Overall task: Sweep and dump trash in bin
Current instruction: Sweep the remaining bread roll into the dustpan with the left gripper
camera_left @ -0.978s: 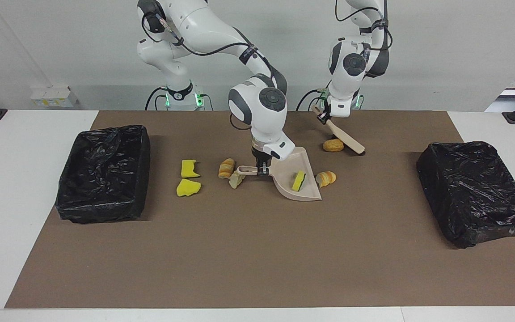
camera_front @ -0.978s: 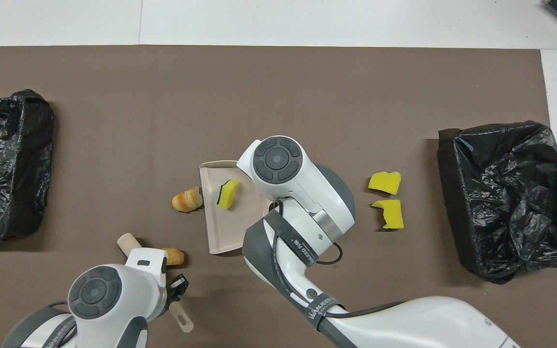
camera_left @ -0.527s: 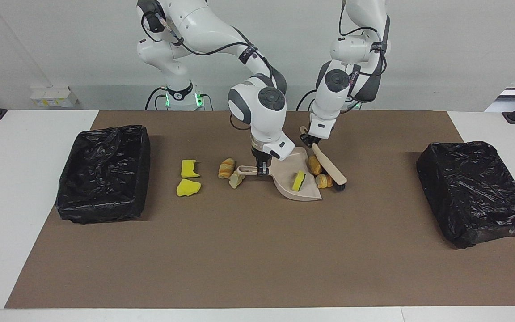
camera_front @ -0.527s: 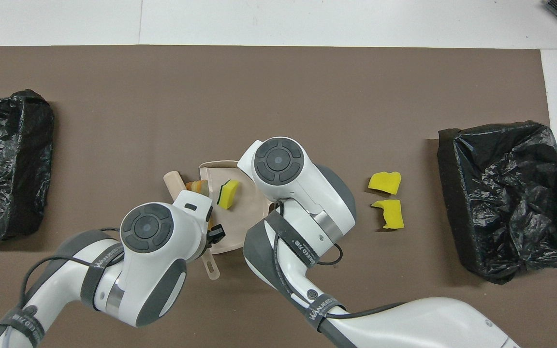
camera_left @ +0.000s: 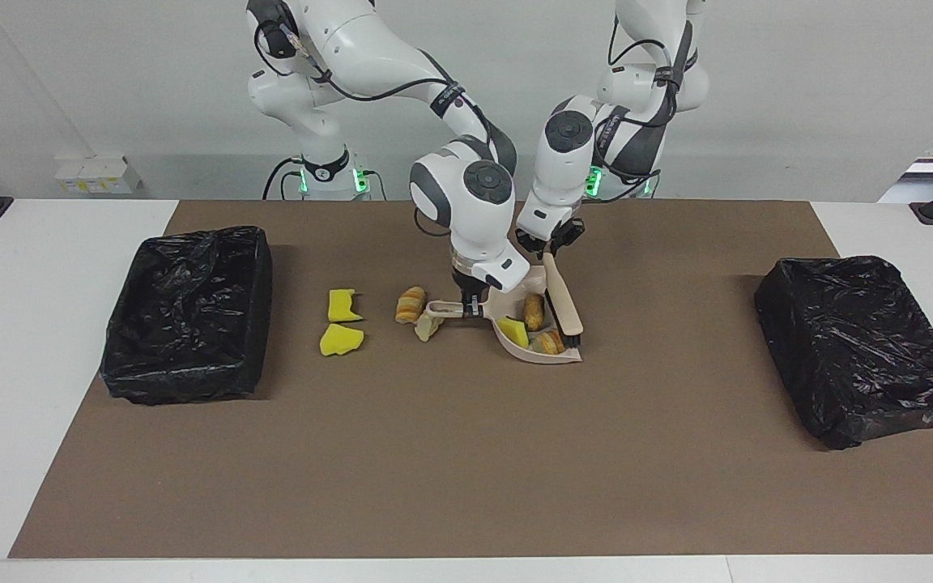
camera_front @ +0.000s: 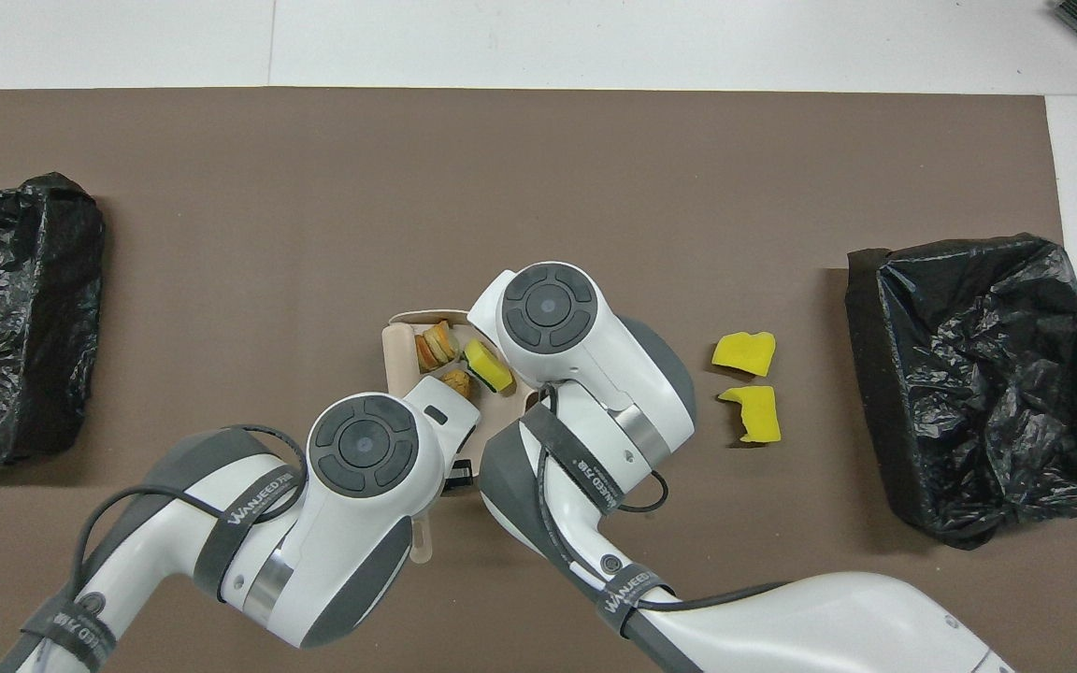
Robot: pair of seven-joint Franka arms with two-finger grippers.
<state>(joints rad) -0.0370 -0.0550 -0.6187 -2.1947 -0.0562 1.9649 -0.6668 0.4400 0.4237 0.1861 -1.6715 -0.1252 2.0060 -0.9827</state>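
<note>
The right gripper [camera_left: 471, 308] pinches the dustpan [camera_left: 538, 354] handle; the left gripper [camera_left: 548, 248] pinches the brush [camera_left: 562, 304], lying across the dustpan. Three trash pieces [camera_left: 533, 308] sit in the dustpan.

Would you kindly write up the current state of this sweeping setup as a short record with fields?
Right claw: shut on the dustpan handle, pan on the mat.
Left claw: shut on the brush, bristles at the pan's open edge.
In the pan: yellow sponge, two bread lumps.
Loose trash: two yellow sponge pieces toward the right arm's end; croissant and pale lump beside the pan's handle.
Bins: two black-lined bins, one at each end.
</note>
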